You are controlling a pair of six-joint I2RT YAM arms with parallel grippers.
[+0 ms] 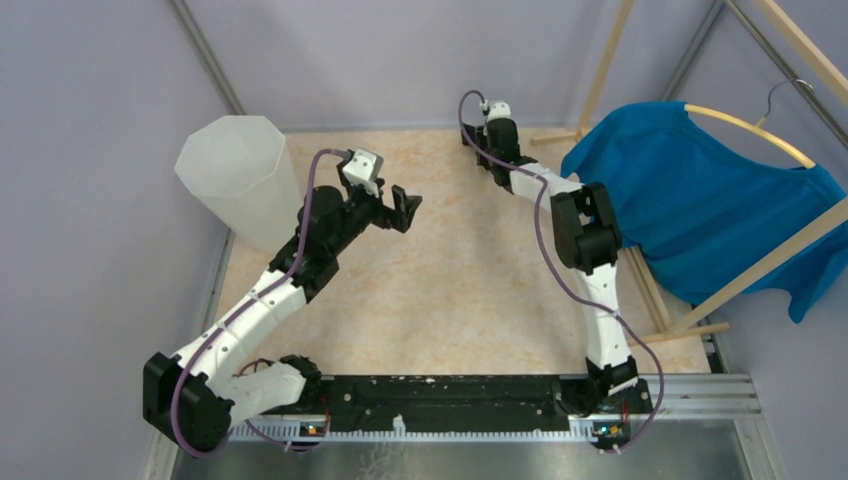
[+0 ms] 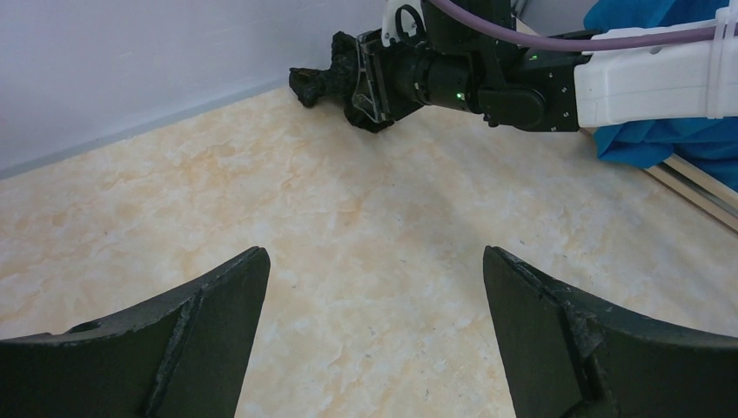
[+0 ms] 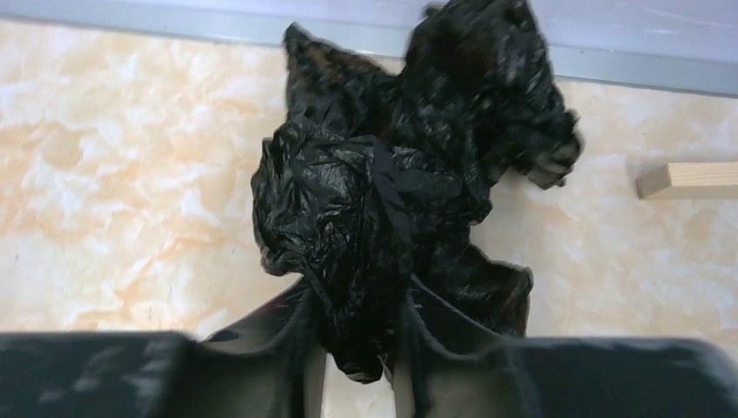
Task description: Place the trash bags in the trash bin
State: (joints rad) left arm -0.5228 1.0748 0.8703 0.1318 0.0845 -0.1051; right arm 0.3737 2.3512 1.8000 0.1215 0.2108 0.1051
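R end effector [image 3: 361,348] was clenched on the trash bag [image 3: 383,200]. A twisted fold of thin black film was pinched betw. its two dark fingers. The rest of the bag was bunched beyond them in a crumpled, glossy, wrinkly lump, brownish where the film was stretched. The bag sat at the far edge of the worktop [image 1: 460,290], a beige marble-pattern surface, well to the right of the trash bin [image 1: 240,180].

The bin stood upright, translucent white w/ a faceted many-sided rim, tapering toward its base. L end effector [image 2: 374,257] hung just right of the bin, released, w/ matte black wedge-shaped fingers spread wide and nothing betw. them.

Far right of the bin, a blue T-shirt [image 1: 700,210] draped soft and creased from a hanger [image 1: 760,135].
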